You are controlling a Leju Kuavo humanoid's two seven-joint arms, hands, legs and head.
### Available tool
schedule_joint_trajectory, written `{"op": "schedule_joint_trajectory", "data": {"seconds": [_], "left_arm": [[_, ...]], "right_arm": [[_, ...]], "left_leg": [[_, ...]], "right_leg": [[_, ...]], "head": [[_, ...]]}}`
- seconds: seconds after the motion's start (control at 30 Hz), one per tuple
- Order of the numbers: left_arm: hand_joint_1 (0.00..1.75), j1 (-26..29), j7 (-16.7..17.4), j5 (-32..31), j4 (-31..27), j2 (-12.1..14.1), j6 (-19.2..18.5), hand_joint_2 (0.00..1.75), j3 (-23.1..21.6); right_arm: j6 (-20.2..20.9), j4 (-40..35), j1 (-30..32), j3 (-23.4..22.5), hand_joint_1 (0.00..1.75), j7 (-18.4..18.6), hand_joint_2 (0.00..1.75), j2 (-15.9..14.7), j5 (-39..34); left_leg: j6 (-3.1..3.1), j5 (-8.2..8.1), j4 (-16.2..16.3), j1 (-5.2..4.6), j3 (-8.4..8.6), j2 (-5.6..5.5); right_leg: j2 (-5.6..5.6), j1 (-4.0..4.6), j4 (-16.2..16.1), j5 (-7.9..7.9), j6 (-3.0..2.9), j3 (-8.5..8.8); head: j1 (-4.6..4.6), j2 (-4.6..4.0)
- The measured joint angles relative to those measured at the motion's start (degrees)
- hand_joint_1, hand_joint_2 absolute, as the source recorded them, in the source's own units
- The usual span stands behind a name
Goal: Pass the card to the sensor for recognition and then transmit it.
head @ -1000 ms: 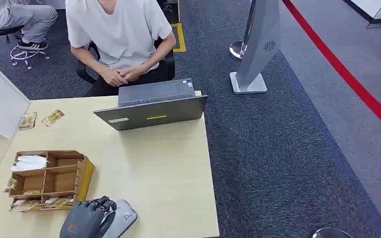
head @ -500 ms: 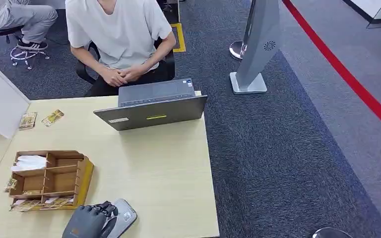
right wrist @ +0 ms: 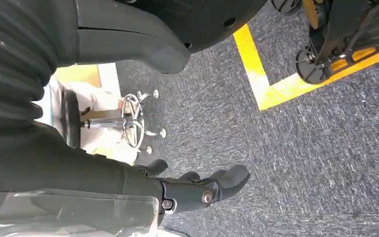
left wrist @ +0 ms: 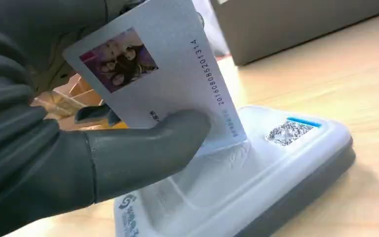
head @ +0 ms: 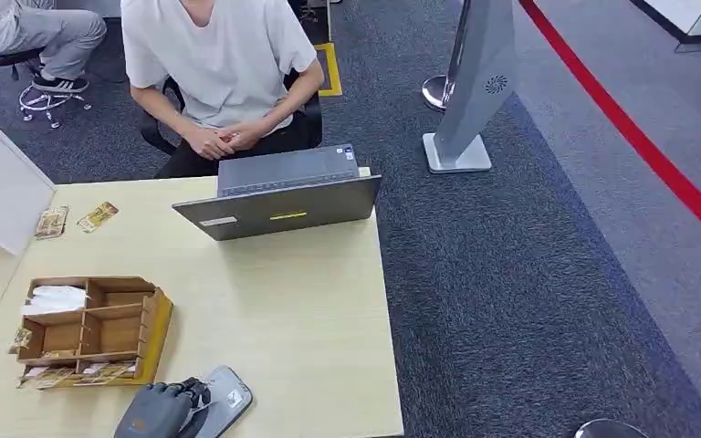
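A white card [left wrist: 168, 79] with a small photo and a printed number is pinched between the thumb and fingers of my left hand [left wrist: 54, 148]. Its lower edge touches the top of the white-and-grey sensor [left wrist: 276, 168], which carries a QR label. In the head view my left hand [head: 160, 412] lies over the sensor [head: 230, 400] at the table's near edge. My right hand [right wrist: 54, 163] hangs over the carpet, its fingers apart and holding nothing.
A grey laptop [head: 278, 205] stands at the table's far side in front of a seated person [head: 219, 64]. A wooden organizer [head: 91, 330] with cards sits left of the sensor. Loose cards [head: 96, 216] and a white box [head: 0, 187] lie far left.
My left hand has drawn back toward the table's near edge with the card, uncovering more of the sensor. The person and the laptop have stayed put.
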Motion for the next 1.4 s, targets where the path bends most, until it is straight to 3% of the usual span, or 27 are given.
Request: {"op": "schedule_joint_trajectory", "data": {"seconds": [0.33, 0.4, 0.47, 0.6, 0.87, 0.93, 1.0, 1.13, 1.27, 1.4], "left_arm": [[1.75, -2.17, -0.92, 3.74, 1.18, 2.69, -2.32, 1.75, -0.96], [1.75, -2.52, -0.92, 4.04, 1.47, 2.82, -1.75, 1.75, -0.96], [1.75, -2.71, -0.81, 2.27, 1.77, 2.45, 1.60, 1.75, -0.85], [1.75, -2.95, -0.81, -1.40, 2.01, -0.92, 1.99, 1.75, 1.36], [1.75, -2.88, -1.05, -2.27, 2.34, -3.08, 2.29, 1.75, 3.41], [1.75, -2.79, -2.05, -4.32, 2.34, -3.91, 4.81, 1.75, 4.13], [1.75, -2.87, -3.69, -7.94, 1.97, -6.87, 8.99, 1.75, 6.58], [1.75, -4.62, -6.30, -13.23, -0.52, -11.80, 13.29, 1.75, 11.70], [1.75, -10.36, -8.33, -15.28, -0.98, -14.95, 17.57, 1.75, 16.57], [1.75, -17.16, -9.66, -14.99, 0.75, -16.30, 18.97, 1.75, 20.61]], "right_arm": [[0.02, 0.00, -0.01, -0.04, 0.00, 0.39, 1.75, 0.00, 0.15], [0.02, 0.00, 0.00, -0.02, 0.00, 0.55, 1.75, 0.00, 0.26], [0.02, 0.00, -0.01, -0.02, 0.00, 0.59, 1.75, 0.00, 0.22], [0.02, 0.00, -0.01, -0.02, 0.00, 0.59, 1.75, 0.00, 0.17], [0.02, 0.00, 0.00, -0.02, 0.00, 0.59, 1.75, 0.00, 0.17], [0.04, 0.00, 0.01, -0.02, 0.00, 0.59, 1.75, 0.00, 0.46], [0.09, 0.00, 0.00, 0.02, 0.00, 0.59, 1.75, 0.00, 1.35], [0.46, 0.00, 0.00, 0.98, 0.00, 0.59, 1.75, 0.00, 3.77], [1.44, 0.00, -0.03, 2.82, 0.00, 0.59, 1.75, 0.00, 6.84], [2.16, -0.02, -0.14, 4.61, 0.00, 0.59, 1.75, -0.02, 8.33]], "left_leg": [[-0.01, 0.04, -0.02, 0.00, 0.09, -0.08], [-0.02, 0.04, -0.02, -0.01, 0.14, -0.08], [-0.02, 0.05, -0.02, -0.01, 0.18, -0.07], [0.04, 0.10, -0.01, -0.01, 0.11, -0.08], [0.04, 0.09, -0.01, -0.02, 0.09, -0.07], [0.04, 0.09, 0.00, -0.02, 0.07, -0.07], [0.05, 0.09, 0.00, -0.03, 0.03, -0.09], [0.05, 0.10, 0.04, -0.03, 0.02, -0.10], [0.09, 0.16, 0.06, -0.03, 0.02, -0.17], [-0.01, 0.26, 0.05, 0.00, 0.03, -0.15]], "right_leg": [[-0.08, 0.00, 0.00, -0.01, 0.00, 0.14], [-0.08, 0.00, 0.00, -0.01, 0.00, 0.17], [-0.07, 0.00, 0.00, 0.00, -0.01, 0.17], [-0.09, 0.00, 0.00, 0.00, 0.00, 0.16], [-0.08, -0.01, 0.00, 0.01, 0.00, 0.12], [-0.08, -0.01, 0.00, 0.01, 0.00, 0.08], [-0.09, -0.01, -0.01, 0.01, 0.00, 0.06], [-0.13, -0.02, -0.02, 0.05, 0.02, 0.07], [-0.16, -0.01, -0.02, 0.07, 0.01, 0.08], [-0.12, 0.01, 0.01, 0.20, -0.06, 0.08]], "head": [[-0.02, 0.00], [-0.02, 0.00], [-0.02, 0.00], [0.00, 0.00], [-0.04, 0.00], [-0.04, 0.00], [-0.06, 0.00], [0.09, 0.00], [0.04, 0.00], [-0.02, 0.00]]}}
